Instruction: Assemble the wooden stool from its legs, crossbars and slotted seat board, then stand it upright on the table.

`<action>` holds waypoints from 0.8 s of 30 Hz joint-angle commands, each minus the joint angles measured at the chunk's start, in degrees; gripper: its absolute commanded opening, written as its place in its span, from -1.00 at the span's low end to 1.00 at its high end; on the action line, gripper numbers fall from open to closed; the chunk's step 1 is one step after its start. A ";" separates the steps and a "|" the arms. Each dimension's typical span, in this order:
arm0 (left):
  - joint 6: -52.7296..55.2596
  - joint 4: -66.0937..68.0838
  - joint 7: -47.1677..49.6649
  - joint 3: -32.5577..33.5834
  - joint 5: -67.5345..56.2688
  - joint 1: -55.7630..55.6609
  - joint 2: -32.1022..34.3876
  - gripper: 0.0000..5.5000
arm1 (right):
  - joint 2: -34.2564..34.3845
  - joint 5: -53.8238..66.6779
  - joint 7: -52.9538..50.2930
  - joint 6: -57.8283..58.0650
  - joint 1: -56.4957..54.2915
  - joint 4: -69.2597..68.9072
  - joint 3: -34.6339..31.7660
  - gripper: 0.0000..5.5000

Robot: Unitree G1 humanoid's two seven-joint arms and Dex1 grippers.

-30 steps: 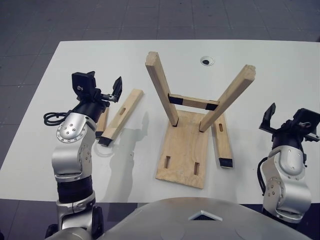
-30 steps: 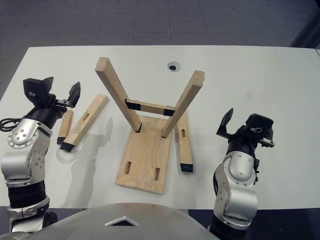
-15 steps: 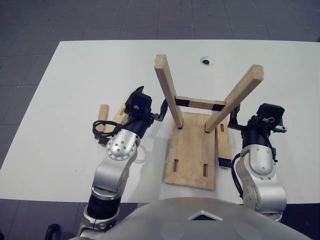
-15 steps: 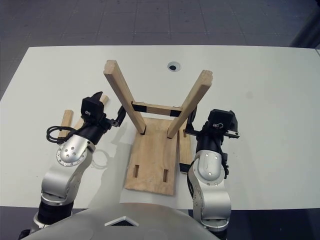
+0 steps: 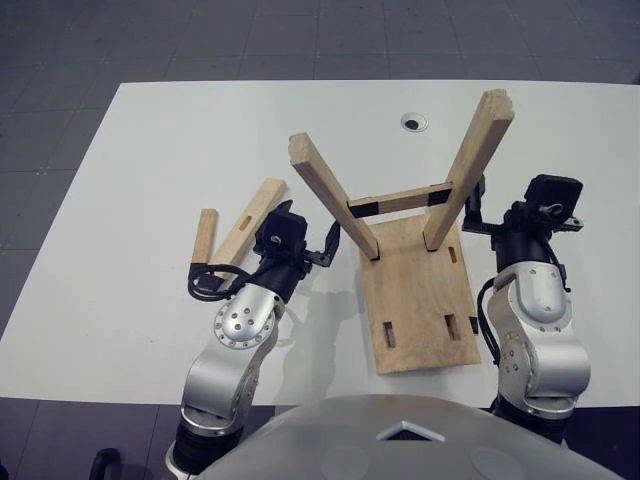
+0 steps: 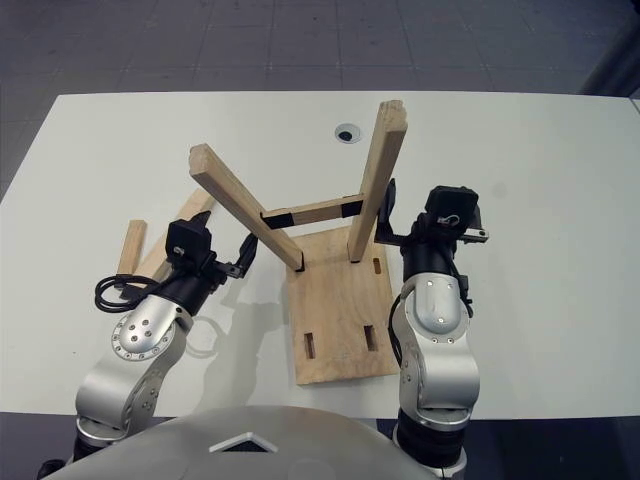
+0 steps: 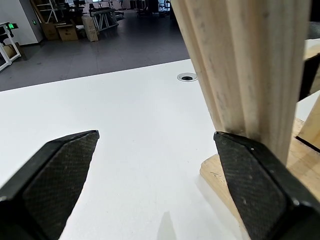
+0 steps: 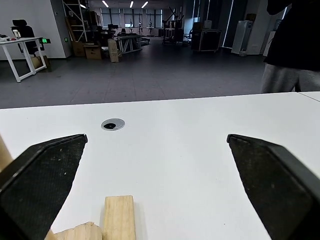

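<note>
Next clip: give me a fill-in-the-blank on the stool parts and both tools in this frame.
1. ___ pale wooden legs stand in the flat plywood seat board.
2. A wooden crossbar with ___ ends joins them.
3. The left tool and the right tool are both ___.
4. A loose wooden leg and a short wooden stick lie on the white table on the robot's ___ side.

Missing words: two; black; open; left.

Big open lab/workshop hall: strip lights (image 8: 118, 4), metal racks (image 8: 75, 15), boxes (image 8: 93, 51), white worktable (image 8: 200, 140).
</note>
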 commanded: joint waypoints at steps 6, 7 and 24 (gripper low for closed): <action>-0.86 -1.69 -2.97 -0.81 -3.53 -2.21 -1.26 0.57 | -4.71 2.06 7.77 2.92 2.72 0.55 2.46 0.89; -0.87 -1.56 -3.06 -0.75 -3.56 -2.36 -1.15 0.57 | -5.24 1.81 8.22 3.02 3.17 0.53 3.20 0.89; -1.04 -0.75 -4.59 0.96 -3.72 -3.41 0.07 0.57 | -10.78 1.18 12.91 4.88 6.75 -0.86 11.33 0.89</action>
